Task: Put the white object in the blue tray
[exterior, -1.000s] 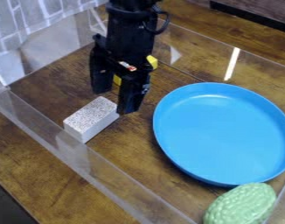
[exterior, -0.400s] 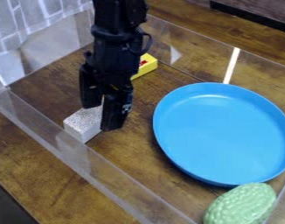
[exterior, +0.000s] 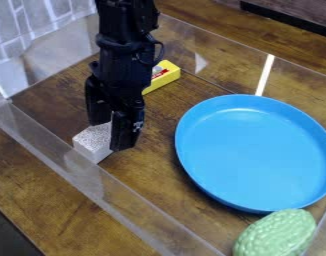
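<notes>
Though half-hidden, white object (exterior: 88,140) — speckled, spongy, grey-wht brick.

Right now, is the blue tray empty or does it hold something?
Empty. The blue tray shows only bare blue; the white object lies on the table beneath the gripper.

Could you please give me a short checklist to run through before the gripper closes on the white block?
1. Gripper open: ok.
2. Gripper pointing down over the white block: ok.
3. Fingers straddling the block on both sides: cannot tell, the gripper hides most of it.
4. Blue tray has nothing in it, with room for the block: ok.
5. Yellow block and green oval apart from the white block: ok.
</notes>
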{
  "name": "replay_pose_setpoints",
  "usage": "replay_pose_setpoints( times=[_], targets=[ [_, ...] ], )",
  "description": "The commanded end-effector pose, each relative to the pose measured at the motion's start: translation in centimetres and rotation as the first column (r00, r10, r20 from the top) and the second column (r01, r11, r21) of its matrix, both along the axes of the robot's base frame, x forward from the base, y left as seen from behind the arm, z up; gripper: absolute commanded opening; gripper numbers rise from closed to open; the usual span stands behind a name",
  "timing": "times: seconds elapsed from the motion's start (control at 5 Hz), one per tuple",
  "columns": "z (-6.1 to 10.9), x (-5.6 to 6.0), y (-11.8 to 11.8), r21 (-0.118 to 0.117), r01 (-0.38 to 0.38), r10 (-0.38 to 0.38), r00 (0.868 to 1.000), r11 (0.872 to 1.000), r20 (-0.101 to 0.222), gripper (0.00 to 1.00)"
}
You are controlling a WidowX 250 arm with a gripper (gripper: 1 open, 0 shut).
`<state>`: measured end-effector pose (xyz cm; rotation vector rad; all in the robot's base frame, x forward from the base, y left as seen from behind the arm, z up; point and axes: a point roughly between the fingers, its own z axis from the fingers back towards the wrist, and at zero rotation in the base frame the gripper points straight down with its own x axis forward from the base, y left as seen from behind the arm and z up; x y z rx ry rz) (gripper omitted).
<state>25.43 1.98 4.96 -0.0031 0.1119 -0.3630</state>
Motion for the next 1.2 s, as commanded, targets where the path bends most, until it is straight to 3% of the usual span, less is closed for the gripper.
replay_pose_setpoints(
  times=[0.0,0.8,1.0],
  targets=[
    [-0.1,0.2,0.8,-0.005,-0.024,0.024,0.999,1.000,0.027,1.00],
    [-3.4,0.1,2.5,-0.023,-0.043,0.044,0.998,0.999,0.034,1.00],
    [-3.6,0.0,3.1,-0.030,-0.050,0.051,0.998,0.998,0.038,0.00]
  ],
)
